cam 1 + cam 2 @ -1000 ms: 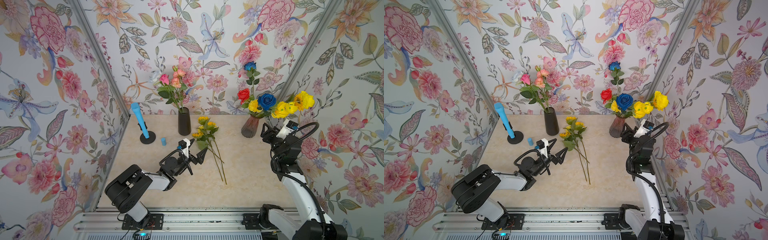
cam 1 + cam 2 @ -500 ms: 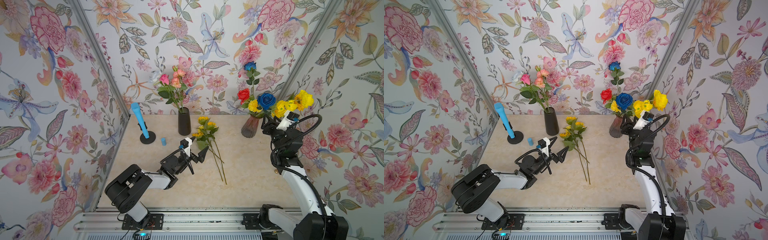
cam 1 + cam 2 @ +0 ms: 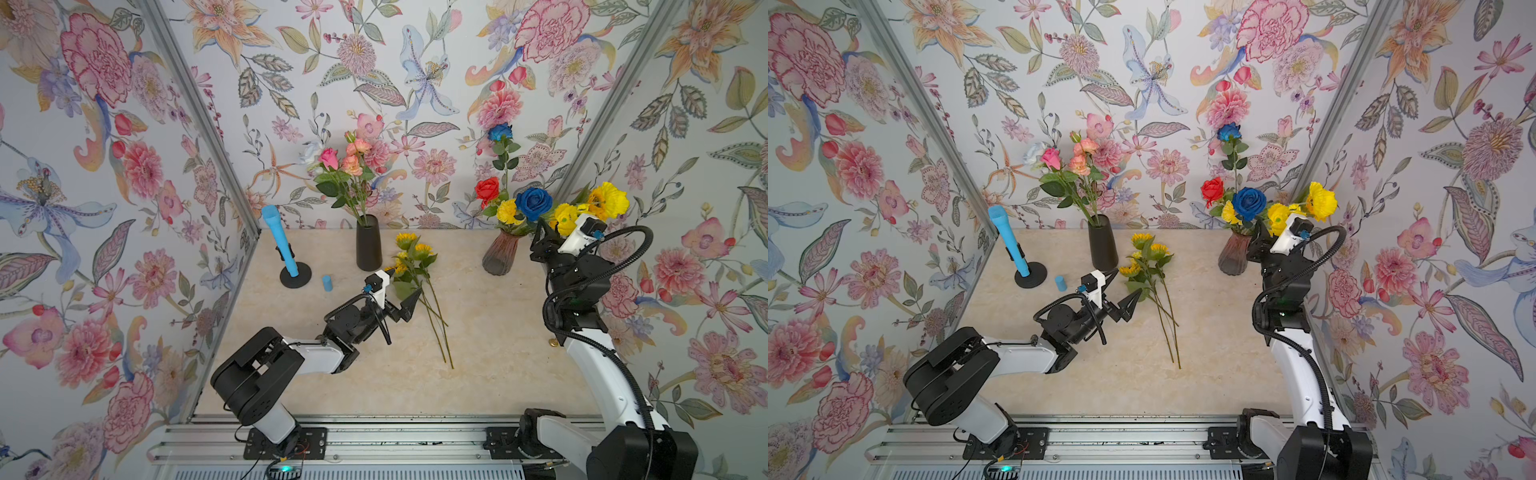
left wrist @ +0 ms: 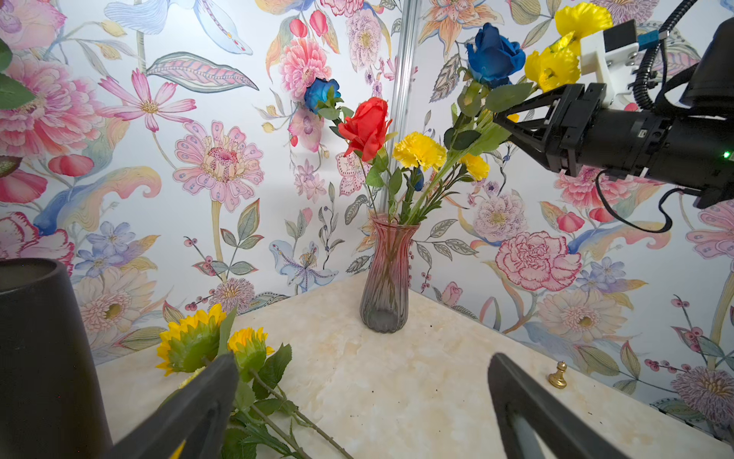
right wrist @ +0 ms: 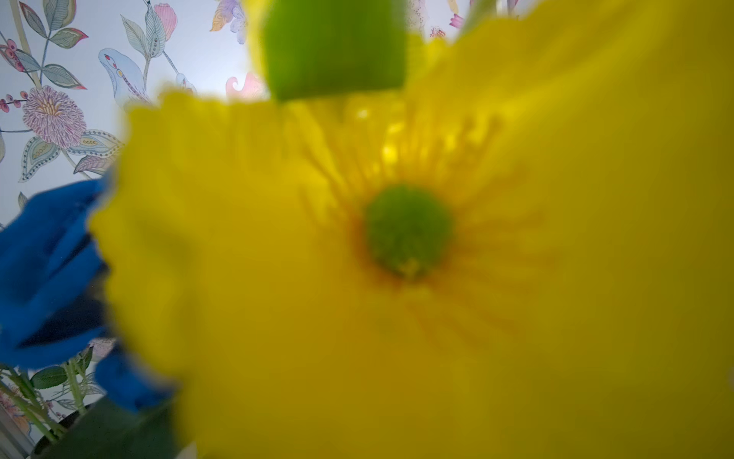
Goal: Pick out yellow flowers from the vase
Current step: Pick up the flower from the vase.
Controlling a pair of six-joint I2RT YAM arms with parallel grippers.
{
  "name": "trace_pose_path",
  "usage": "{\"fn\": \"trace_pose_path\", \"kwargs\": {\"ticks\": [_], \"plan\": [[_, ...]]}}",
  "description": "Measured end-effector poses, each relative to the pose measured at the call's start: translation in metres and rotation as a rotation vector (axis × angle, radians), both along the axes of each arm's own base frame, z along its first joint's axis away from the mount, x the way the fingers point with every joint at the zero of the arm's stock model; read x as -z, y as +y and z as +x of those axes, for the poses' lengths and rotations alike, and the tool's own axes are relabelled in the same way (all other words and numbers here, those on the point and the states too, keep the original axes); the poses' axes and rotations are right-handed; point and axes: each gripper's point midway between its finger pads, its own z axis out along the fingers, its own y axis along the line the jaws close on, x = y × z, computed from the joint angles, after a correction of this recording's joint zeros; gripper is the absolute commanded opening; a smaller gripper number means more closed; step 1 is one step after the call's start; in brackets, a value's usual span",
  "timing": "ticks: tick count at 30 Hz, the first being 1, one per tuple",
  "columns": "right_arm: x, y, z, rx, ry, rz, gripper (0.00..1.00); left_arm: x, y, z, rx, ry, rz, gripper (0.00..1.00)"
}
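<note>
The ribbed purple glass vase (image 3: 500, 258) (image 3: 1235, 257) (image 4: 387, 286) at the back right holds yellow flowers: a ruffled pompom (image 3: 507, 211) (image 4: 419, 151) and floppy poppy heads (image 3: 609, 199) (image 3: 1320, 201). My right gripper (image 3: 544, 239) (image 4: 501, 117) reaches in among their stems just below the blooms. Yellow blooms hide its jaw gap. One poppy (image 5: 397, 238) fills the right wrist view and hides the jaws. Three yellow sunflowers (image 3: 411, 253) (image 3: 1144, 253) (image 4: 190, 341) lie on the table. My left gripper (image 3: 406, 280) (image 4: 363, 361) hovers open beside their stems, holding nothing.
A red rose (image 3: 487, 189) and blue roses (image 3: 533, 203) share the vase. A black vase (image 3: 368, 245) of pink roses stands at mid back. A blue microphone on a stand (image 3: 282, 245) and a small blue cylinder (image 3: 327, 283) are at left. A small gold knob (image 3: 554, 343) sits near the right wall.
My right gripper has risen and pushed back toward the vase, in among the yellow blooms. The left arm has risen slightly, and the sunflowers on the table have not moved.
</note>
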Motion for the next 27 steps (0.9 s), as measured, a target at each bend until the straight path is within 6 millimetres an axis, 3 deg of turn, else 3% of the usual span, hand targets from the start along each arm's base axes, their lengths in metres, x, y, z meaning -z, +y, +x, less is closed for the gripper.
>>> {"fn": "trace_pose_path", "kwargs": {"ticks": [5,13,27], "plan": [[-0.005,-0.002,0.005,0.013,-0.018,-0.002,0.35,0.004,-0.003,0.003,-0.004,0.004,0.033,1.0],[-0.006,-0.004,0.012,0.023,-0.024,-0.016,0.13,0.01,-0.004,0.004,-0.004,0.012,0.063,1.0],[-0.023,-0.009,0.011,0.043,-0.056,-0.043,0.02,0.006,-0.008,0.003,0.017,0.004,0.062,1.0]]}}
